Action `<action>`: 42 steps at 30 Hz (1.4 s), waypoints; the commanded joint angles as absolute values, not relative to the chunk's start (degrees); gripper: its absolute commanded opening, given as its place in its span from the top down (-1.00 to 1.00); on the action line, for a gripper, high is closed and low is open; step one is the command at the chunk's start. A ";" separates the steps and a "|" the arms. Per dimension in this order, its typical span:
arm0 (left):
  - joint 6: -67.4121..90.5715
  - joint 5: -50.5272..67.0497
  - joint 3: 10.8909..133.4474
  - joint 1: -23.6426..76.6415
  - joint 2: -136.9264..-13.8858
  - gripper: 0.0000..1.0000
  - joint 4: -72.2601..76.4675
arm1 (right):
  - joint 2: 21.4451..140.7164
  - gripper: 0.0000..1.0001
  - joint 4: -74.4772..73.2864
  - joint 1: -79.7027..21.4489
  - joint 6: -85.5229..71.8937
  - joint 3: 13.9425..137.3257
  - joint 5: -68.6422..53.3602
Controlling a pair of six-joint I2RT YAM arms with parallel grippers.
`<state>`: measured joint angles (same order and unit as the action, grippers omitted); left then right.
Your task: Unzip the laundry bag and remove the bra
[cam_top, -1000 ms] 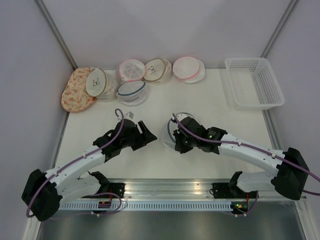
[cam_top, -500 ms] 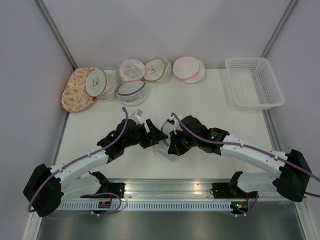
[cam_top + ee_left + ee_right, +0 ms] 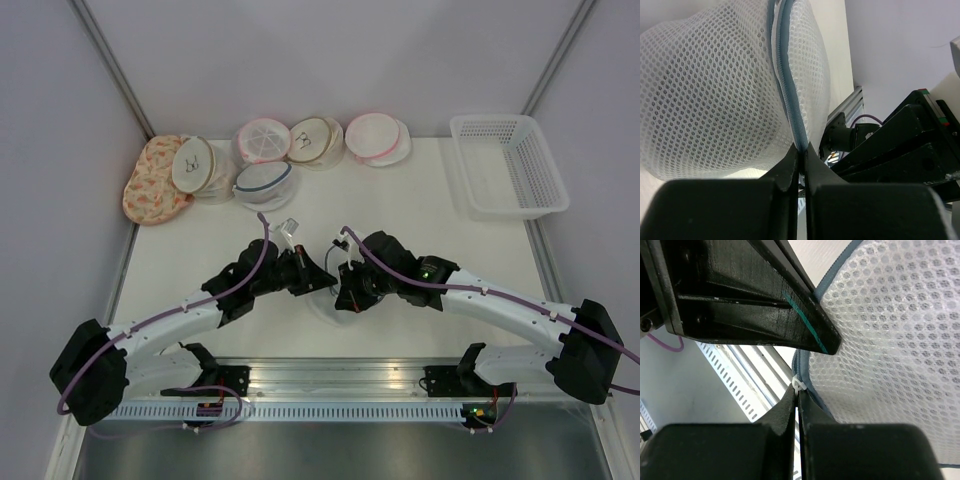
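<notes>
The laundry bag (image 3: 327, 297), white mesh with a grey-blue zipper rim, sits between my two grippers near the table's front middle. My left gripper (image 3: 316, 283) is shut on the zipper rim (image 3: 788, 85), pinching the seam at its fingertips (image 3: 802, 152). From the other side my right gripper (image 3: 343, 296) is shut on the small white zipper pull (image 3: 798, 385) at the rim's edge. The mesh dome (image 3: 890, 340) fills the right wrist view. The zipper looks open along the stretch that shows. The bra is hidden.
Several other round mesh bags lie along the back: pink-rimmed ones (image 3: 377, 137) (image 3: 262, 139), beige-rimmed ones (image 3: 313, 140) (image 3: 194, 165) and a grey-blue-rimmed one (image 3: 264, 183). A floral pouch (image 3: 150, 180) lies at back left. A white plastic basket (image 3: 508, 165) stands at back right.
My left arm reached right to the bag and its open jaws shut on the zipper rim. The right gripper, still shut, shifted a little left with the bag.
</notes>
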<state>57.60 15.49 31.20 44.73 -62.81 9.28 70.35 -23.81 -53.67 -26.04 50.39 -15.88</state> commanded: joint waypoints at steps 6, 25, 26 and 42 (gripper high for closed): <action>53.53 4.58 32.08 44.47 -56.43 0.95 0.35 | 68.82 0.99 -29.77 -53.79 -25.58 49.31 -14.08; 45.80 16.85 34.10 38.94 -55.89 0.96 -2.02 | 80.23 0.99 -39.29 -50.28 -26.80 56.15 23.62; 45.18 18.01 35.23 38.76 -57.29 0.96 -2.28 | 82.16 0.99 -39.29 -49.32 -27.07 56.95 25.64; 39.10 23.05 43.15 34.10 -64.16 0.05 -7.62 | 79.64 0.99 -31.20 -44.21 -23.82 56.35 21.28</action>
